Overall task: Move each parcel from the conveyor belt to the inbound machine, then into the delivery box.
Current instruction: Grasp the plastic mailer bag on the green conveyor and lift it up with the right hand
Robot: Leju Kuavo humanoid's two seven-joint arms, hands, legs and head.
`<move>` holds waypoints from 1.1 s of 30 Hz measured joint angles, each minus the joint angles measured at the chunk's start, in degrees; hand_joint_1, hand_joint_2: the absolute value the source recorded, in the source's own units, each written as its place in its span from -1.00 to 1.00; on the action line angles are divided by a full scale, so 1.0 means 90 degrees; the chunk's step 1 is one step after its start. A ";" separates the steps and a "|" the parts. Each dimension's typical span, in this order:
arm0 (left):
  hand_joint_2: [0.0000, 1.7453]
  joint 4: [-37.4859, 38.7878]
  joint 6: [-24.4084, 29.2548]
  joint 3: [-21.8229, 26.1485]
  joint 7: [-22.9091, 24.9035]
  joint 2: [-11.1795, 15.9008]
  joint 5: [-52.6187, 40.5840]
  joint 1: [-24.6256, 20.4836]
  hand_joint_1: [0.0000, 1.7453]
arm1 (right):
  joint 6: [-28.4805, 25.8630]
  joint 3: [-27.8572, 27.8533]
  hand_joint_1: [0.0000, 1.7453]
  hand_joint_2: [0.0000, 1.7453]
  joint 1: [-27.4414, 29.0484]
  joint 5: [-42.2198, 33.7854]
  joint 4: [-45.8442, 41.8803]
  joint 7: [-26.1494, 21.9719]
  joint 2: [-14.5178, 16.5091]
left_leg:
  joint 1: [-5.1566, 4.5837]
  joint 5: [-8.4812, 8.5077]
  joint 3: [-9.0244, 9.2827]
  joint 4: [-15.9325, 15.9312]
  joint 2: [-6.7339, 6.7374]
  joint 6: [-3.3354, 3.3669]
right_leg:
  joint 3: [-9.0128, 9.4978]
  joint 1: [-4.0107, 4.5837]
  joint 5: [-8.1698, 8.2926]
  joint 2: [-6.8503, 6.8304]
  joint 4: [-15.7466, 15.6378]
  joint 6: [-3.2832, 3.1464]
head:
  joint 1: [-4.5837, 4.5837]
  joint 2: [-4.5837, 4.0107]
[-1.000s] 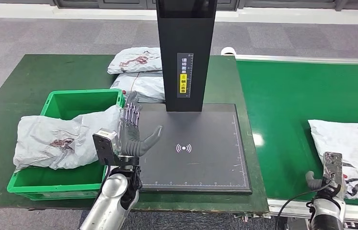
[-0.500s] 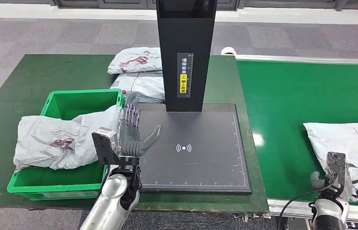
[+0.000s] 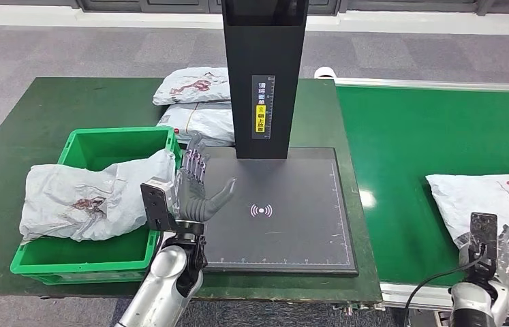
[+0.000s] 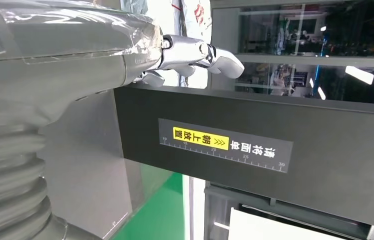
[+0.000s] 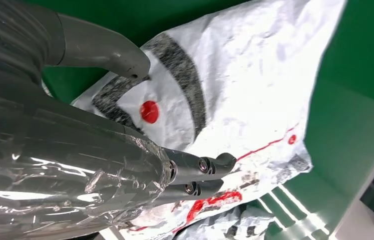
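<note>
1. A white crumpled parcel [image 3: 493,197] with red and black markings is seen lying flat on the green conveyor belt [image 3: 428,136], at the right side of the head view; its right part is cut off by the picture's edge.
2. The right hand [image 3: 507,253] is held just at the near edge of this parcel, low at the right. Its fingers are spread apart and nothing is gripped. In the right wrist view the dark fingers [image 5: 202,172] and the thick thumb [image 5: 109,50] are seen apart, above the parcel's printed surface [image 5: 255,75]; whether they touch it cannot be told.
3. To the left of the belt, the inbound machine is seen: a flat dark scanning plate [image 3: 285,211] with a white signal mark, and a tall black column [image 3: 264,75] bearing a yellow label.
4. The left hand [image 3: 197,194] is raised upright over the left edge of the plate, fingers spread, thumb out to the side, nothing held.
5. Left of the plate, a green delivery box [image 3: 112,146] stands on the dark green table [image 3: 26,129]. A crumpled grey parcel [image 3: 84,197] is draped across it, hanging over its left wall.
6. Behind the box, two more white parcels [image 3: 193,102] are stacked on the table beside the column.
</note>
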 joint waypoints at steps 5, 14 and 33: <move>1.00 0.0095 -0.0023 0.0009 0.0009 -0.0006 0.0000 -0.0012 -1.00 | 0.0010 0.0046 -1.00 1.00 0.0209 0.0733 0.0009 0.0768 -0.0021 | 0.0000 -0.0001 -0.0001 0.0000 -0.0003 0.0000 | -0.0001 0.0000 -0.0001 -0.0002 0.0000 0.0000 | 0.0001 0.0000; 1.00 0.0160 -0.0069 0.0018 0.0031 -0.0006 0.0000 -0.0036 -1.00 | 0.0252 0.0048 -0.50 1.00 0.0368 0.1284 0.0151 0.1308 -0.0071 | 0.0000 -0.0001 0.0000 -0.0001 -0.0002 0.0001 | 0.0000 0.0000 -0.0001 -0.0002 0.0000 0.0001 | 0.0000 0.0000; 1.00 0.0138 -0.0385 0.0315 0.0195 0.0001 0.0301 -0.0061 -1.00 | 0.0687 0.0070 1.00 1.00 0.0330 0.1831 0.0716 0.1384 -0.0080 | 0.0011 0.0001 0.0020 0.0005 0.0001 0.0017 | 0.0040 0.0013 0.0007 -0.0004 -0.0016 0.0019 | 0.0000 0.0000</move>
